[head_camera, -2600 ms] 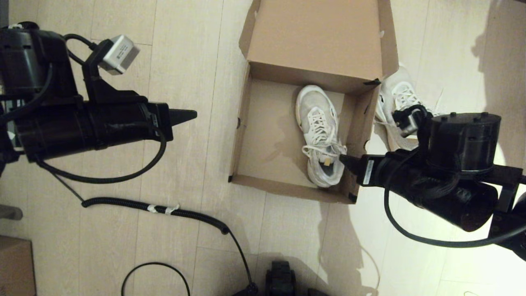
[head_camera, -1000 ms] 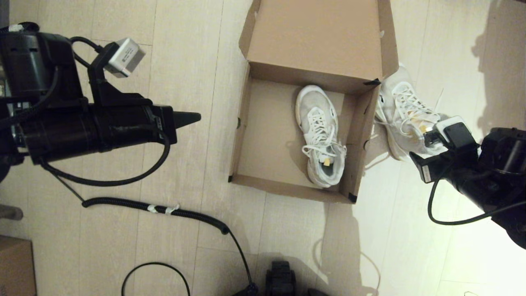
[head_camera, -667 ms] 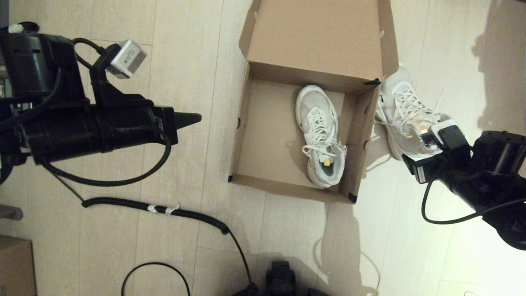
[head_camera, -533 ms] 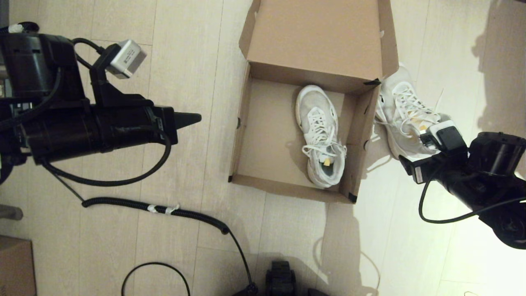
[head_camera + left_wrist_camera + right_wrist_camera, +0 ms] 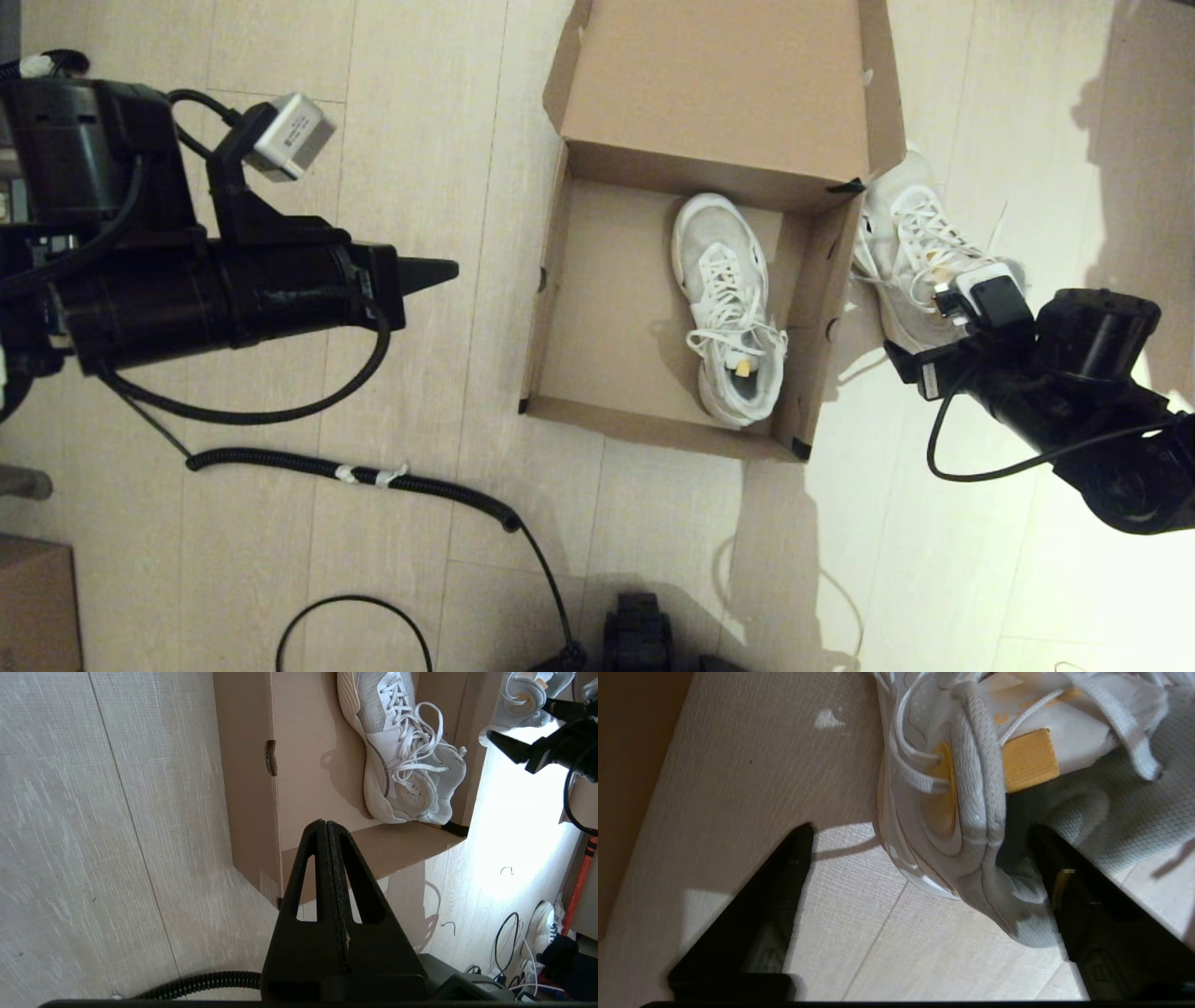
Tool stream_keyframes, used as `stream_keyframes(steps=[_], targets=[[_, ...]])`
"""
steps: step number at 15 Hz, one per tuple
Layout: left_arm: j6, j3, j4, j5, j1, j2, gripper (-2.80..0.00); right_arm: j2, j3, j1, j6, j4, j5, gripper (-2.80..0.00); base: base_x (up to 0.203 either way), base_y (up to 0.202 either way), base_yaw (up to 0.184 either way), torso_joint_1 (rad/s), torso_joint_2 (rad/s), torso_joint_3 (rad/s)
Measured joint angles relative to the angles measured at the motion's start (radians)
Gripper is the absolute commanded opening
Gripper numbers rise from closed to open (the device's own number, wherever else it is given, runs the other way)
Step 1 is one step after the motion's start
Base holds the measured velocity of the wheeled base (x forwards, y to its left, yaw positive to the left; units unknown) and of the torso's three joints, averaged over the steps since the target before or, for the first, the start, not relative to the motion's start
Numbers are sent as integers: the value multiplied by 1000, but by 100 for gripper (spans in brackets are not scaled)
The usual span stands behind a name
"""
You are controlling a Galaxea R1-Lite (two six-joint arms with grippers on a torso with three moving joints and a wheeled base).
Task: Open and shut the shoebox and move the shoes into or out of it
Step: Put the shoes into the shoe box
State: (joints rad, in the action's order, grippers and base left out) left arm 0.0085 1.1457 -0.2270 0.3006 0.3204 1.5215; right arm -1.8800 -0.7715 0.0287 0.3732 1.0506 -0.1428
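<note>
The shoebox [image 5: 560, 308] lies open on the floor [image 5: 420, 560], one shoe [image 5: 724, 308] inside against its right wall. The other shoe [image 5: 910, 261] sits outside (just beside that wall). The right claw [image 5: 920, 891] stands wide around its heel; the left claw [image 5: 327, 830] hangs pinched together, left of the box.

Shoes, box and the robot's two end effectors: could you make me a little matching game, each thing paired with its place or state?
Things:
1. shoe in box
2. shoe on floor
3. left end effector
4. right end effector
5. shoebox lid

States:
A. open, straddling a heel
B. folded back, open
C. shut, holding nothing
D. lying against the box's right wall
E. outside the box, on its right

Pairs: 1-D, 2-E, 3-C, 4-A, 5-B
</note>
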Motion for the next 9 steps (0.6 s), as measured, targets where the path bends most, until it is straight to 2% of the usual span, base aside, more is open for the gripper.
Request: stream_keyframes(steps=[9], targets=[[-2,-1,0,0,-1,5,-280,-77,-107,-5,-2,40,14,-280,0,0,0,0,0,0]])
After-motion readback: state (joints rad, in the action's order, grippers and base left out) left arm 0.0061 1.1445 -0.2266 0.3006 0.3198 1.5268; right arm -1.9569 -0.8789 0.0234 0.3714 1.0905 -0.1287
